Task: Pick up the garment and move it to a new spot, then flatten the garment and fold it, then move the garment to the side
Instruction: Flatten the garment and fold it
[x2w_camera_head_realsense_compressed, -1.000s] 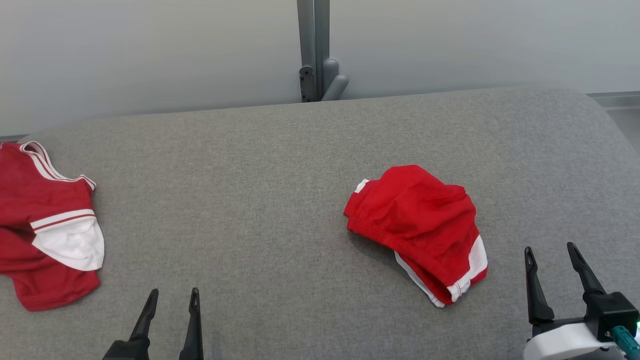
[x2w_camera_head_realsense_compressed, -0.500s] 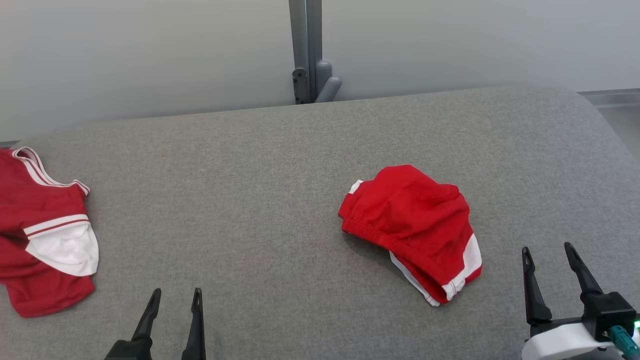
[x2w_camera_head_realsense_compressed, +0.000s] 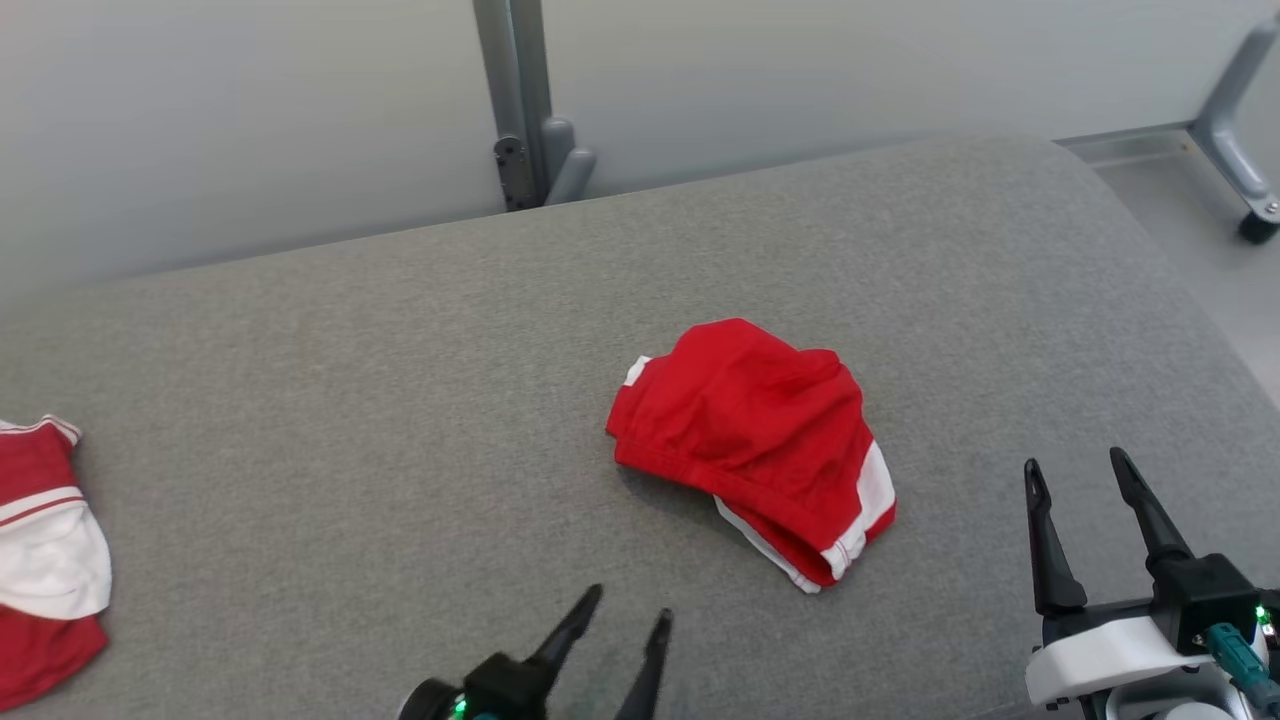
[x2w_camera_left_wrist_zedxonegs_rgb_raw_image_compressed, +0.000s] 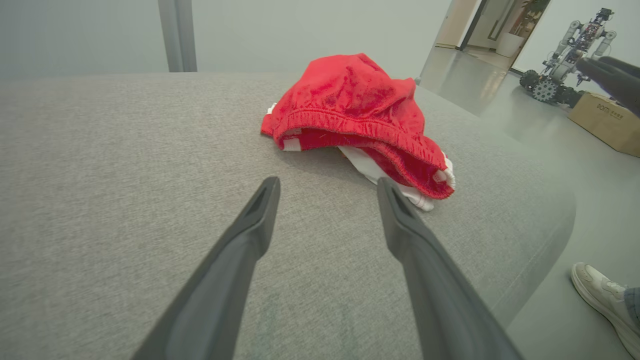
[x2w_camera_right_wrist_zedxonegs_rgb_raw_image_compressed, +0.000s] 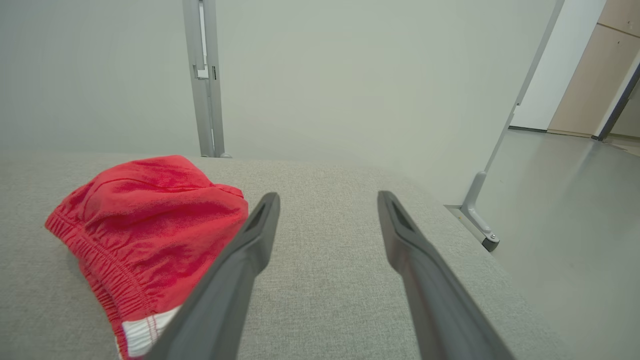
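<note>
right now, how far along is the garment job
Done: nothing visible yet; the red shorts lie bunched on the grey surface, in neither tool. In hand: the left tool is open and aimed at the waistband, short of touching; the right tool is open beside the shorts. Left: pick up, move, flatten, fold, set aside.

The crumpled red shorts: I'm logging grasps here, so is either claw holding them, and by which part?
Nothing is held. The left claw and right claw stand open, apart from the crumpled red-and-white fabric shorts.
</note>
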